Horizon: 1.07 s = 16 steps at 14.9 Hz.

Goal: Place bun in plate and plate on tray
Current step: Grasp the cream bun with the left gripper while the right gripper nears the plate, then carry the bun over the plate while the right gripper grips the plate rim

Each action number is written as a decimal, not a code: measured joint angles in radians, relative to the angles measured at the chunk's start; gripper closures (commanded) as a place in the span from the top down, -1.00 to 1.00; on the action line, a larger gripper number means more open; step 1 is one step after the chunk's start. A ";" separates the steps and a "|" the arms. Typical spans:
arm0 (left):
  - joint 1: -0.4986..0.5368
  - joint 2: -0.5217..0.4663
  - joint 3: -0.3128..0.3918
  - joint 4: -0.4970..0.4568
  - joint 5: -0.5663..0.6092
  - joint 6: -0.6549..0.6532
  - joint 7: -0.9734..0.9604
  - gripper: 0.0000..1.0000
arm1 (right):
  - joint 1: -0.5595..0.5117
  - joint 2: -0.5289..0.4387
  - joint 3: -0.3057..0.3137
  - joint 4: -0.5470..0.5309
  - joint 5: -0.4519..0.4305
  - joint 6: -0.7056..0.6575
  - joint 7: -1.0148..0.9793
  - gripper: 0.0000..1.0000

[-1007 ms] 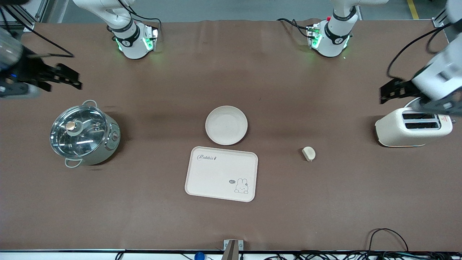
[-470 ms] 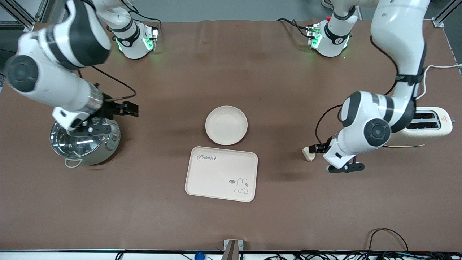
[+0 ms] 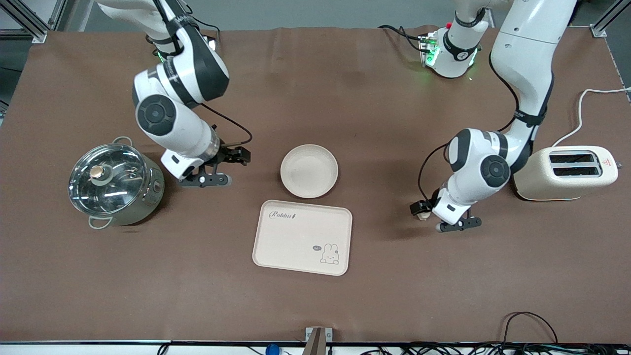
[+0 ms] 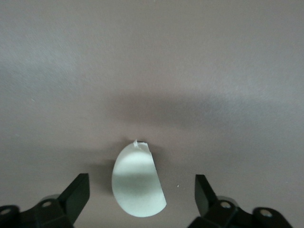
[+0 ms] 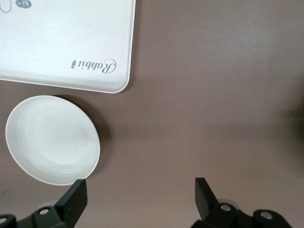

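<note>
Bun (image 4: 138,181): lies on the bare table toward the left arm's end, well apart from the plate and about level with the tray's upper edge; its flat-cut face shows pale in the left wrist view.
Left gripper (image 3: 422,209): low over the bun, jaws spread wide with one finger on each side of it and not yet touching, as the left wrist view shows; my reading is that this straddle is set up for a pinch across the lump.
Plate (image 3: 309,170): empty, on the table just above the tray in the front view, a narrow gap between them; it likely sits there so the bun can go in before the plate is moved.
Right gripper (image 3: 235,157): beside the plate, toward the right arm's end, over bare table; jaws wide and holding nothing. It appears staged for the plate's rim once the bun is in.
Tray (image 3: 276,246): empty, nearer the front camera than the plate, so the plate's later trip looks short.
Writing: "Rabbit" in script at one corner of the tray (image 5: 93,65); a small rabbit drawing (image 3: 329,254) with a tiny speech bubble at the opposite corner, its text too small to read.
Pot (image 3: 116,182): glass-lidded, at the right arm's end, not involved.
Toaster (image 3: 567,172): cream, two slots, at the left arm's end; a red warning sticker, unreadable.
Progress: nothing placed yet; grasping the bun looks like the step in hand.
</note>
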State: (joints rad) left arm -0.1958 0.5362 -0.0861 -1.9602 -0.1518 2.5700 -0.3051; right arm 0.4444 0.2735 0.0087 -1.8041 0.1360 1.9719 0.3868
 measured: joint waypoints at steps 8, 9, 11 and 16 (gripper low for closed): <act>0.000 0.001 -0.009 -0.050 0.000 0.072 -0.002 -1.00 | 0.035 0.023 0.000 -0.090 0.061 0.137 0.017 1.00; 0.001 0.001 -0.011 -0.050 0.000 0.074 -0.002 -1.00 | 0.040 0.023 0.000 -0.105 0.066 0.154 0.021 1.00; 0.001 -0.005 -0.035 -0.040 0.000 0.072 -0.010 -1.00 | 0.057 0.023 0.000 -0.126 0.078 0.180 0.047 1.00; -0.157 -0.031 -0.089 0.112 0.004 -0.099 -0.249 -1.00 | 0.106 0.023 0.000 -0.228 0.139 0.338 0.076 1.00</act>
State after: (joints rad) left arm -0.3530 0.5054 -0.1748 -1.8479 -0.1477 2.4709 -0.5540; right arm 0.5506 0.2966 0.0087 -2.0318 0.2752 2.3102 0.4628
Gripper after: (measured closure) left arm 0.890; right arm 0.000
